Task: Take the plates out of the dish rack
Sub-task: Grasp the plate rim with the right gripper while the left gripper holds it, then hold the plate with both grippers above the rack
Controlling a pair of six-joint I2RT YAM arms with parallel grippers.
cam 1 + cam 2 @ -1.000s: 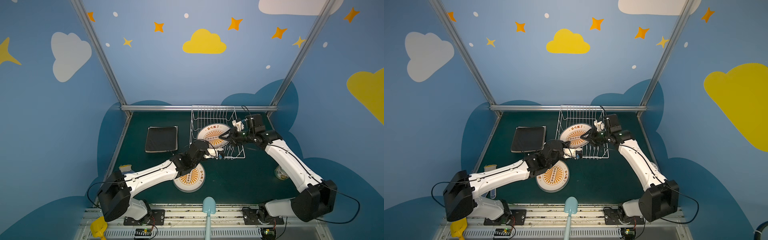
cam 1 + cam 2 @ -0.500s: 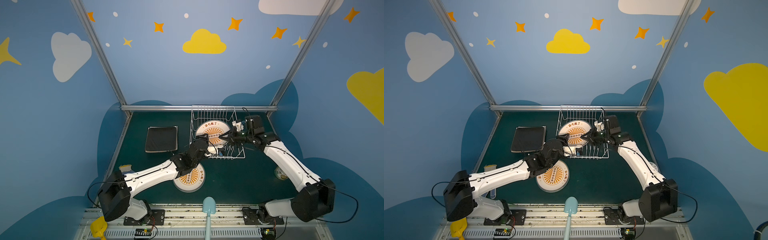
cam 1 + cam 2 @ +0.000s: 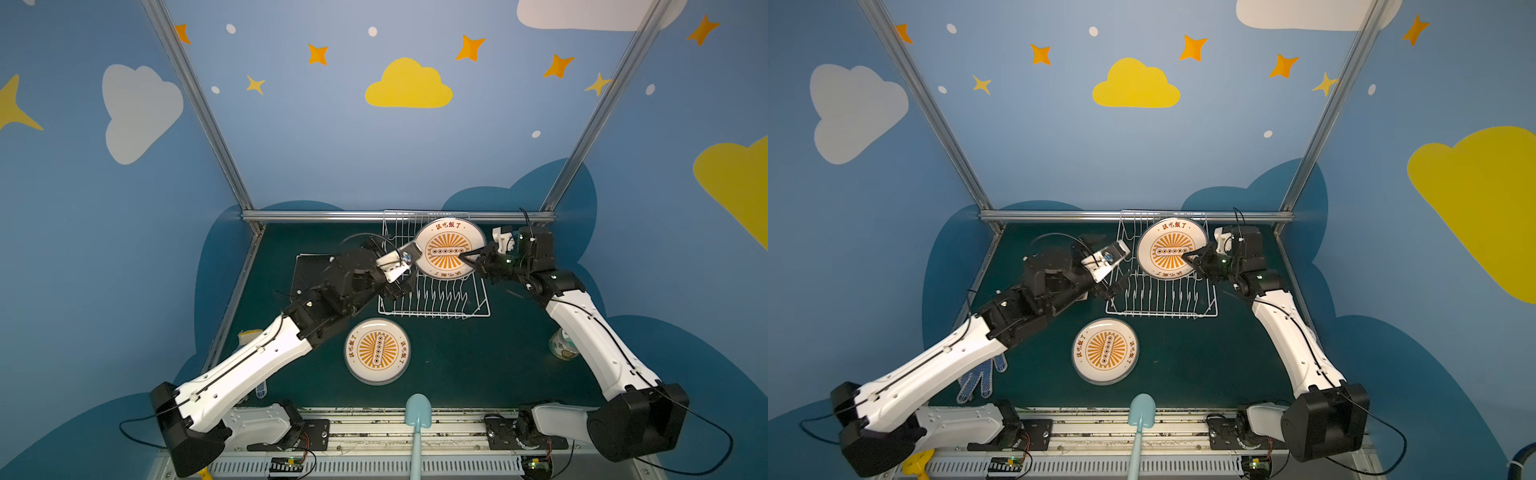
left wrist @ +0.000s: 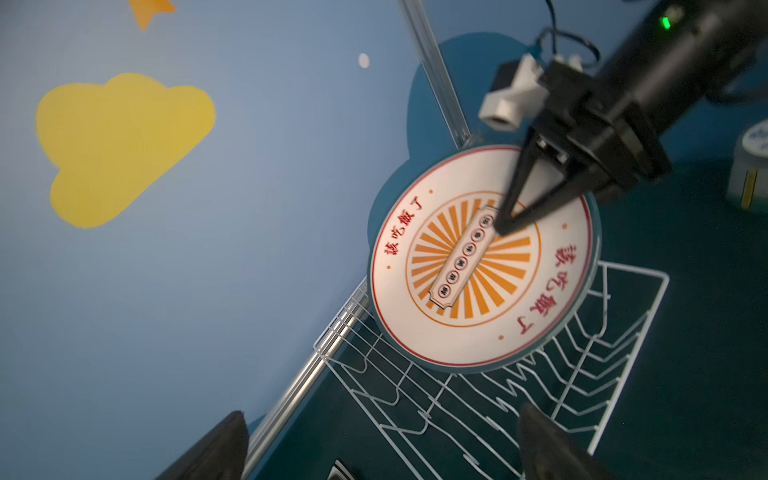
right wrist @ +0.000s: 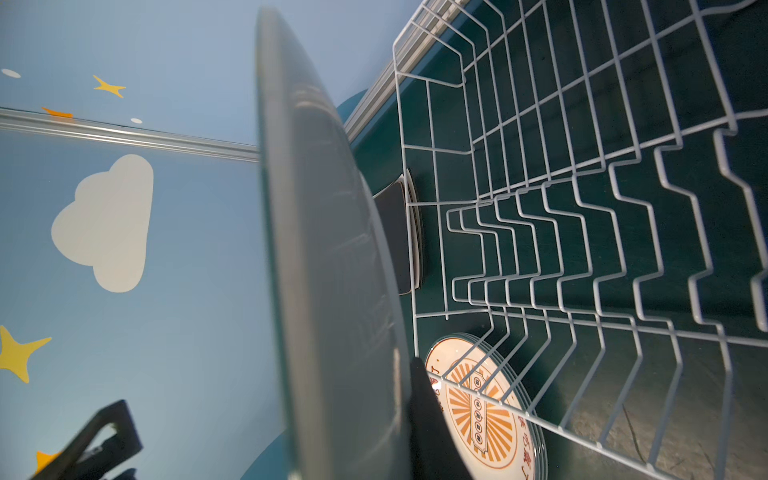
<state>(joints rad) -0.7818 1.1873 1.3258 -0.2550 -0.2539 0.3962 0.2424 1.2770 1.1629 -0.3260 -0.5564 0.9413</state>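
While the right hand pinches the right rim of a round plate, that plate hangs upright over the far end of the dish rack, printed face towards us. Whether its lower edge is clear of the tines, I can't tell. The left hand stands wide open and empty, just off the rack's left side.

The job here, I'd say, is a clean carry-out: lift straight up past the wire wall and swing it near. Then tip it face-up and lower it square onto the stack of matching plates on the tabletop. It's a one-edge grip on a smooth, glossy, shallow disc that could well pivot, so slow wrist work looks wise.

The rack is thin white wire with zigzag tines and flared sides, and it looks bare otherwise. The white plate faces carry an orange sunburst and red characters; the underside is grey-green. Left of the rack, a matte black square plate lies over a cream plate.
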